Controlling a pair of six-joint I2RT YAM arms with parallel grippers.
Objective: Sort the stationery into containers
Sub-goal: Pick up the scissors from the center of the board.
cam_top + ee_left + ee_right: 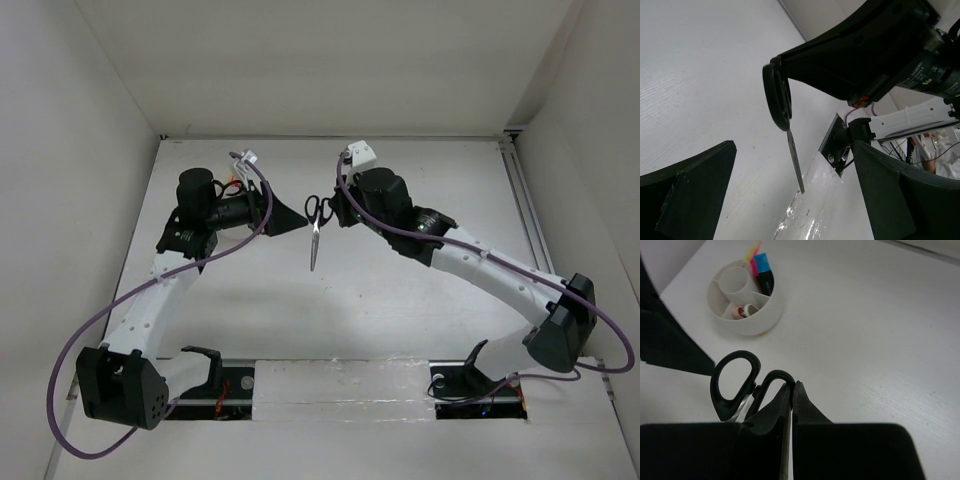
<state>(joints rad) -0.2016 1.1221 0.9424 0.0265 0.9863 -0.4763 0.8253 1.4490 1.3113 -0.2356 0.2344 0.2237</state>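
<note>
- Top external: right gripper [336, 208] clamps the black-handled scissors [316, 222] by the handle — blades dangling above the worktop [400, 300].
- And the left gripper [292, 217] is spread wide, just beside them.

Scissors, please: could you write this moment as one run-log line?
right gripper: shut on scissors handle | scissors: hang blades-down | left gripper: open, apart from scissors | tray: holds highlighters, no scissors yet

No text can be read with confidence. The only lettering in sight is a short line of small white print on the black cylindrical joint housing [922, 75] of the right arm, seen from the left wrist, and it is too blurred and slanted to make out.
</note>
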